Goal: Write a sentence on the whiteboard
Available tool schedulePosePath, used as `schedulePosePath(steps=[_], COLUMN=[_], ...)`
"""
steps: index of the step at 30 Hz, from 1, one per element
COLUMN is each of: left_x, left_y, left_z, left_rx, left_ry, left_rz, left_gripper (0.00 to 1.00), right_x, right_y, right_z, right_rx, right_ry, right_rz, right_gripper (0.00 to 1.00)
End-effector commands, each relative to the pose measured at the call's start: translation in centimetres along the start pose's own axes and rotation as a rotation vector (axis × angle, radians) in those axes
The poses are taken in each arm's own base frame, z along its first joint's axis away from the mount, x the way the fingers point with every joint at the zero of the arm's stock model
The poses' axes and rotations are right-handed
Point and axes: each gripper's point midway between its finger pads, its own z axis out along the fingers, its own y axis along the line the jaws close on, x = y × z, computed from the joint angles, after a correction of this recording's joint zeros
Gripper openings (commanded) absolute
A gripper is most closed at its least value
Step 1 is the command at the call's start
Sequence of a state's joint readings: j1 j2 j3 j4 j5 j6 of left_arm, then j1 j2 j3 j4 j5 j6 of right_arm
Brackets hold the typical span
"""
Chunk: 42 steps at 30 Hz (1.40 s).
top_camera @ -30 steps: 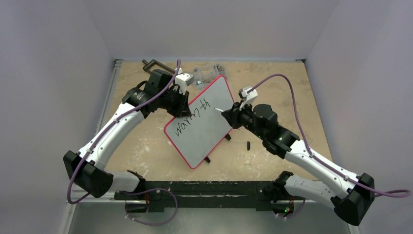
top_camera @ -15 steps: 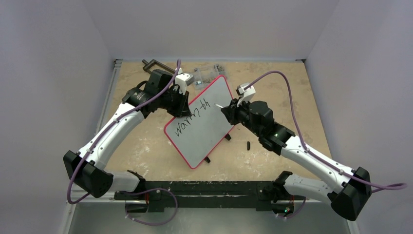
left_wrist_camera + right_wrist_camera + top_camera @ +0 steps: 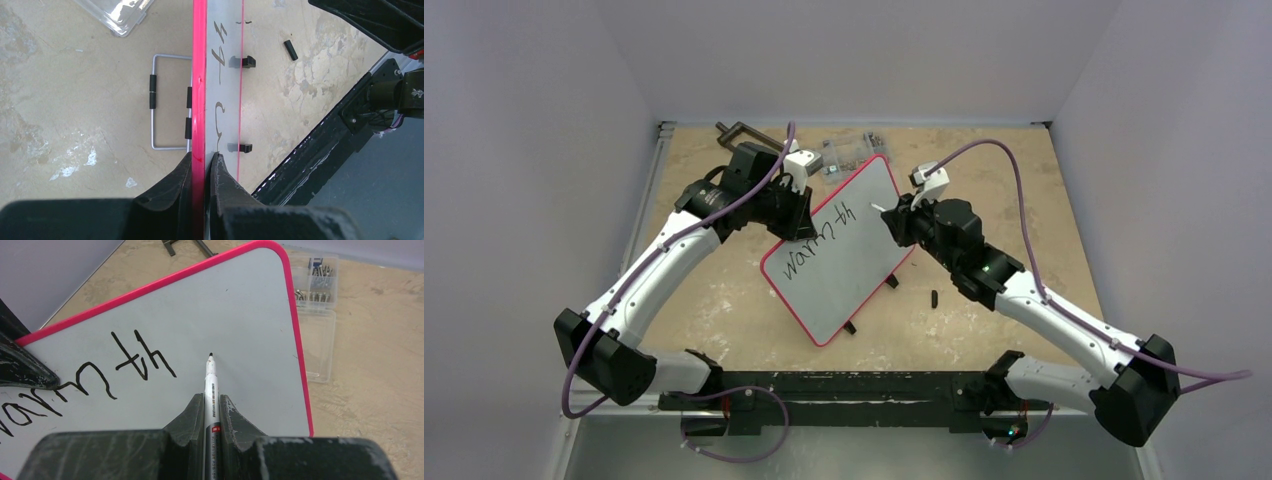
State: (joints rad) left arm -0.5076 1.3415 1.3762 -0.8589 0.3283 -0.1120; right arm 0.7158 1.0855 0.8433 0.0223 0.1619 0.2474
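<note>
At the middle of the surface [image 3: 724, 305] the whiteboard [image 3: 856, 285] stands tilted on its black feet, its long axis running from the near left to the far right. The sentence [image 3: 816, 238] so far reads "warmth", laid along that axis in the board's upper half.

The left claw [image 3: 202, 158] is pressed together on the red rim at the board's left long edge, beside the middle of the word. The right claw [image 3: 212, 401] pinches a marker [image 3: 209, 382], barrel pointing straight out from the jaws. Its tip sits just past the "th", on the side of the bare white that runs toward the far right corner. That is the way the next stroke probably has to go, and the right arm is the nearer one.

Whether the tip touches the board I cannot tell. The right wrist view shows it closest, with a clear box [image 3: 319, 315] of small parts beyond the far rim. The left wrist view gives the board edge-on and a small black piece [image 3: 290, 50] lying on the surface. The top view alone shows both arms flanking the board.
</note>
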Motion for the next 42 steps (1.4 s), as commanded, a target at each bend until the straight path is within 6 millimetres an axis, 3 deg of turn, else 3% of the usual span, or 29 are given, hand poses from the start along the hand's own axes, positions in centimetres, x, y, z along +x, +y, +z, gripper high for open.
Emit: schedulePosePath(steps=[1, 21, 33, 42], left_x=[1.8, 1.9, 1.9, 1.9], left_y=[6.9, 7.0, 7.0, 7.0], left_z=[-0.4, -0.2, -0.2, -0.2], left_rx=[-0.334, -0.334, -0.334, -0.335], left_ry=[0.088, 0.099, 0.098, 0.099], left_rz=[0.094, 0.092, 0.093, 0.09], left_gripper=[0.0, 0.0, 0.0, 0.0], right_x=[-3.7, -4.8, -4.3, -2.2], right_y=[0.6, 2.1, -0.1, 0.8], right_z=[0.2, 1.6, 2.7, 2.2], right_rx=[-0.03, -0.111, -0.027, -0.098], right_ry=[-0.095, -0.118, -0.097, -0.042], right_rz=[-0.004, -0.008, 0.008, 0.016], right_gripper=[0.0, 0.0, 0.0, 0.0])
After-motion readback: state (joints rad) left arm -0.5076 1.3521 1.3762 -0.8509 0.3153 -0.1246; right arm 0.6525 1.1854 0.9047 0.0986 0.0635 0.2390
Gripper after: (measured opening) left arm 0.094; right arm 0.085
